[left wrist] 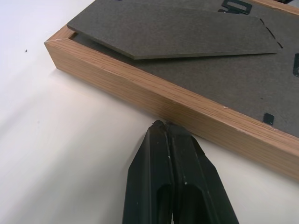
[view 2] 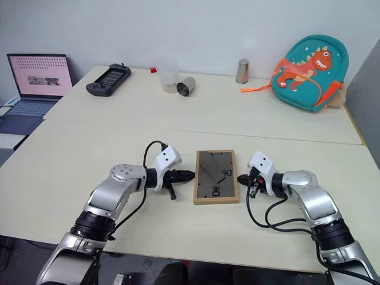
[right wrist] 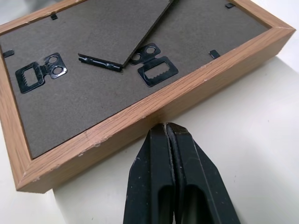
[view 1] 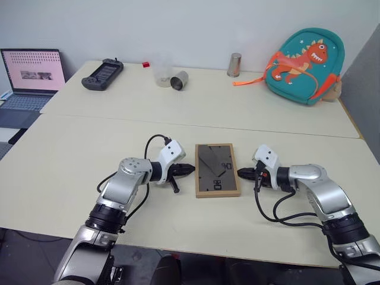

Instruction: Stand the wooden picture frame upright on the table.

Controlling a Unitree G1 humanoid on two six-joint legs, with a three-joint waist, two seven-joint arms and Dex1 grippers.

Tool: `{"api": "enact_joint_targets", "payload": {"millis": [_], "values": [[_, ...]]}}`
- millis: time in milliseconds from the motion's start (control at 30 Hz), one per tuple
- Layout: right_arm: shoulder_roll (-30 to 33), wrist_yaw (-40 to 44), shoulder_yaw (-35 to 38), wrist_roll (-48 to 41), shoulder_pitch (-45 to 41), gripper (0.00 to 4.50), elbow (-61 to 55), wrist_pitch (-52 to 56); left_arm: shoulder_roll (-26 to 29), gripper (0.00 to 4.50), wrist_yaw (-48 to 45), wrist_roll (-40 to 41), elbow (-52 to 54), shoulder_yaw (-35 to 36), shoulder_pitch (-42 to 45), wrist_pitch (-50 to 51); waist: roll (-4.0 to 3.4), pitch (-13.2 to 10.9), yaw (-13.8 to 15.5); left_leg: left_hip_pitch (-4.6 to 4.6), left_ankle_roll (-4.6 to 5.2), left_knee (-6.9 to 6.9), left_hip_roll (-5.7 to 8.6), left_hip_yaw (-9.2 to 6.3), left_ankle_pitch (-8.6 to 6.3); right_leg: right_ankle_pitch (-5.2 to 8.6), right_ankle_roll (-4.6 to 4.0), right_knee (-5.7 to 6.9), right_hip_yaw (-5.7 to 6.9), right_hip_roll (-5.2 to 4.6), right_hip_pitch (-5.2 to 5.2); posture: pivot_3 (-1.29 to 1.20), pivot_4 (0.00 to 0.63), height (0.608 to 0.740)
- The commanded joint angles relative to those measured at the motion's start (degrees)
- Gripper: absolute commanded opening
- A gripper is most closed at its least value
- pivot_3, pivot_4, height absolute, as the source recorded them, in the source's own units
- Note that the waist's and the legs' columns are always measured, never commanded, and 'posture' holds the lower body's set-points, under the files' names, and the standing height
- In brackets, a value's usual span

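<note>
Both arms are built of silvery grey metal segments with black ribbed collars at the forearms. Each wrist carries a white angular block, apparently a camera housing. Loose black cables loop from wrists to forearms. The left gripper (view 1: 189,169) and right gripper (view 1: 242,173) have glossy black, tapered fingers (left wrist: 173,182) with moulded grooves.

The frame (view 1: 217,170) lies flat, back up, on the table (view 1: 71,172) near its front edge, about midway along it. My left gripper (view 1: 191,169) sits just at the frame's left side, my right gripper (view 1: 240,173) just at its right side, the frame between them. Along the table's far edge stand a controller (view 1: 103,74), two cups (view 1: 169,76) and a can (view 1: 234,65); a backpack (view 1: 301,65) lies in the far right corner. A laptop (view 1: 31,80) sits beyond the left edge.
</note>
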State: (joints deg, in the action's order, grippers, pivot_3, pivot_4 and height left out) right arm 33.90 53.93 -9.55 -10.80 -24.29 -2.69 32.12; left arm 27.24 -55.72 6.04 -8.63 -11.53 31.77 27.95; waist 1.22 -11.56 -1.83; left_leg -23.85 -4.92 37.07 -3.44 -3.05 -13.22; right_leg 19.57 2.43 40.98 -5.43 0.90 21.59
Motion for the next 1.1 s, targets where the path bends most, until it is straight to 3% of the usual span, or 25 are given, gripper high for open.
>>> {"api": "enact_joint_targets", "payload": {"millis": [33,167,400,533,633,733,867,1100], "values": [[0.24,0.74,1.16,-2.39,0.54,0.06,-4.33,0.68,-1.23,0.00,0.04,-0.10,-0.19,-1.11,2.08,-2.04,0.00,0.00,0.01,0.00,0.00,0.00,0.00,0.01,0.00,0.00,0.00,-0.01,-0.02,-0.01,0.00,0.00,0.150,0.740],[0.24,0.26,1.27,-2.30,1.03,0.06,-4.02,0.63,-0.64,0.00,0.02,-0.83,-1.09,-1.17,2.49,-2.76,0.00,0.00,0.00,0.00,0.00,0.01,0.01,0.00,0.00,0.00,0.00,-0.01,-0.01,-0.01,-0.02,0.00,0.150,0.740],[2.96,-1.62,2.48,1.49,0.94,0.06,2.66,-6.00,6.21,0.00,-2.11,2.33,0.30,4.52,0.95,0.53,0.00,0.00,-0.24,0.02,0.00,-0.01,0.00,0.02,0.00,0.00,0.00,-0.01,-0.03,0.00,0.00,0.00,0.150,0.740],[4.48,-1.14,4.07,1.27,-1.00,0.00,6.97,-8.33,14.38,0.81,-10.92,10.86,0.92,10.39,0.29,9.58,0.00,-0.01,-0.54,0.01,0.00,-0.04,-0.03,0.03,0.00,0.00,0.00,0.00,-0.02,0.01,0.04,0.00,0.150,0.740],[4.14,-0.05,3.04,1.09,-2.61,0.00,8.52,-8.79,17.91,1.51,-16.27,21.43,-1.07,13.44,3.75,29.25,0.00,-0.01,-0.62,0.02,0.00,-0.03,-0.02,0.02,0.00,0.01,0.00,-0.01,0.00,0.01,0.03,0.00,0.150,0.740],[3.39,0.42,2.42,1.11,-3.50,0.00,9.21,-9.01,19.83,2.15,-19.15,26.04,-2.50,12.77,5.32,38.84,0.01,-0.01,-0.58,0.00,0.01,-0.01,0.00,-0.01,0.00,0.01,0.01,0.00,0.06,0.00,-0.01,0.00,0.150,0.740],[3.03,0.96,1.70,1.32,-3.76,0.00,9.62,-9.40,18.91,2.96,-18.63,29.19,-7.17,11.83,9.09,48.38,0.01,-0.01,-0.71,0.00,0.01,-0.03,-0.02,-0.04,0.00,0.02,0.01,0.00,0.09,0.01,0.01,0.00,0.150,0.740],[2.43,1.28,0.94,2.14,-4.42,0.00,10.82,-10.11,16.81,4.33,-17.70,27.46,-17.94,6.76,14.34,51.14,0.01,-0.01,-1.05,-0.01,0.01,-0.02,-0.02,-0.03,0.00,0.01,0.00,0.02,0.08,0.02,0.04,0.00,0.150,0.740]]}}
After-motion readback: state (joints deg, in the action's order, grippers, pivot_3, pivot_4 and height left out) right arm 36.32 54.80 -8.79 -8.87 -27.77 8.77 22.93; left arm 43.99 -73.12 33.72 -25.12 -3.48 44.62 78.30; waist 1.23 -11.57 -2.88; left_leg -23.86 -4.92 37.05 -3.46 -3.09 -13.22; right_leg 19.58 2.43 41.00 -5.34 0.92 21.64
